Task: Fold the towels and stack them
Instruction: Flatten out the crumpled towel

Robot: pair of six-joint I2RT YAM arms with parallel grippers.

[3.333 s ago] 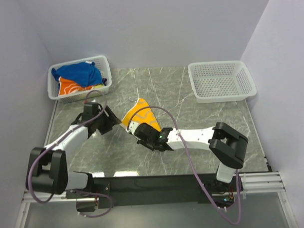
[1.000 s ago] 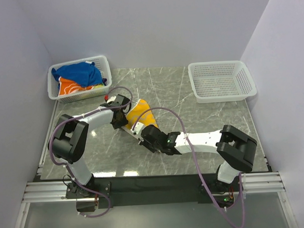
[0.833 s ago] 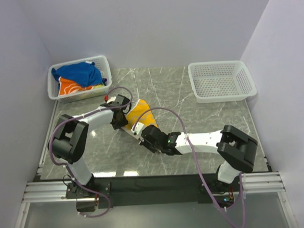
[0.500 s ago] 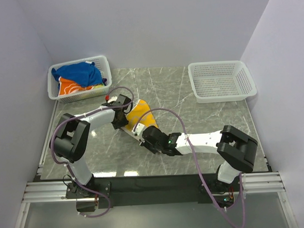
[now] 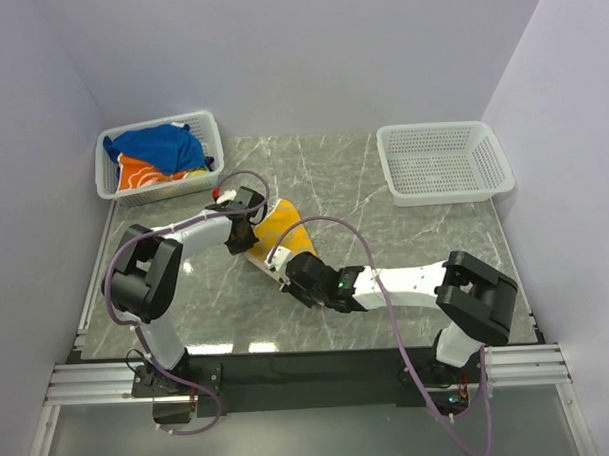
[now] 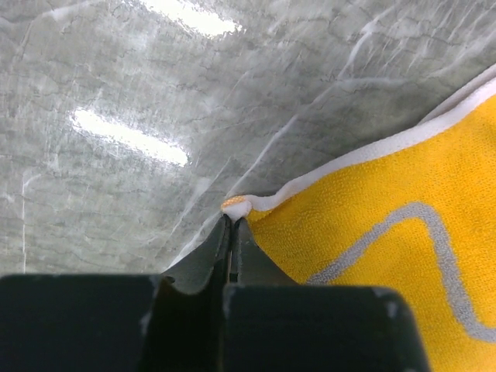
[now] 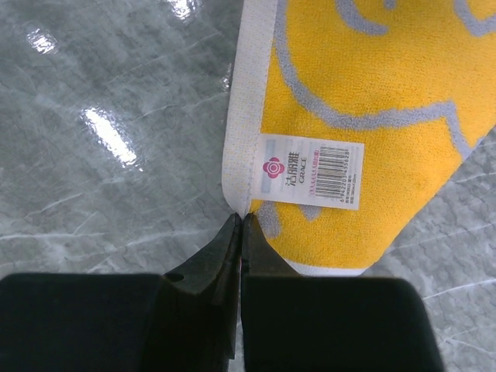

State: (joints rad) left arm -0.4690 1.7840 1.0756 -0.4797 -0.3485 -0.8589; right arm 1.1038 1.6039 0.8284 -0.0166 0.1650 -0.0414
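1. Grey marble table [image 5: 406, 254] seen from above, with two robot arms reaching in from its near edge
2. Yellow towel [image 5: 282, 225] with pale grey swirls and a white hem lies on the table left of centre, between the two grippers
3. Left gripper [image 6: 232, 225] sits low at the towel's left side; its black jaws are pressed together, pinching a white-hemmed corner of the yellow towel
4. Right gripper [image 7: 240, 226] sits at the towel's near side; its jaws are likewise closed tight, nipping a corner of the white hem, just beside a white printed label [image 7: 311, 180] sewn to the cloth
5. Left basket [image 5: 207, 119], white mesh, stands at the far left corner of the table and holds a bunched blue towel [image 5: 162, 145] on top of an orange towel [image 5: 141, 175] with white outlines
6. Right basket [image 5: 436, 127], also white mesh, stands at the far right, well apart from the arms
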